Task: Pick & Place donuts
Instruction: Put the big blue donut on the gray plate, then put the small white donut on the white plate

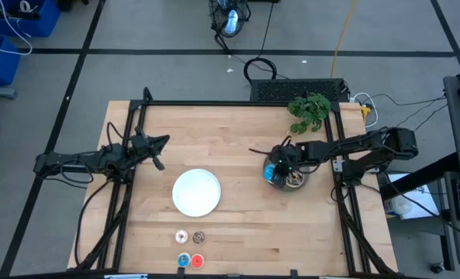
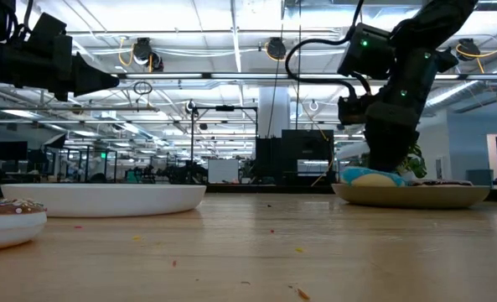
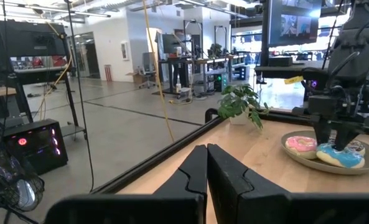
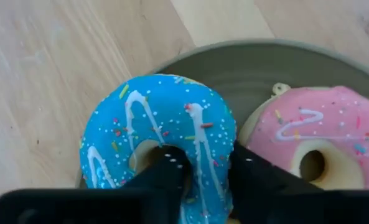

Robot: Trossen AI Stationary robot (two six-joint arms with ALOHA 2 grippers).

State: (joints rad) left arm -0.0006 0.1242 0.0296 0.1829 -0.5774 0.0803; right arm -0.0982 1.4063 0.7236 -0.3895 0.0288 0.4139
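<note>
Wooden table, grey plate (image 1: pixel 299 183) on the right holds the blue donut (image 4: pixel 159 140) beside a pink donut (image 4: pixel 308 146). My right gripper (image 4: pixel 200 171) straddles the blue one's ring, one finger through the hole; it looks light, stiff and slick, so that's where I'd grab. Left gripper (image 3: pixel 207 163) waits closed at the left.

Dark jointed arms, black looping cables

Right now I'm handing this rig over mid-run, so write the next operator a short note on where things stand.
Right gripper: down on the grey plate, fingers straddling the rim of the blue donut, one finger in its hole; opening.
Left gripper: shut, empty, waiting over the table's left side.
Pink donut lies beside the blue one on the grey plate; a third, brown one is barely visible there.
Four tiny donuts sit near the front edge.
White plate holds nothing.
Done: blue donut placed.
</note>
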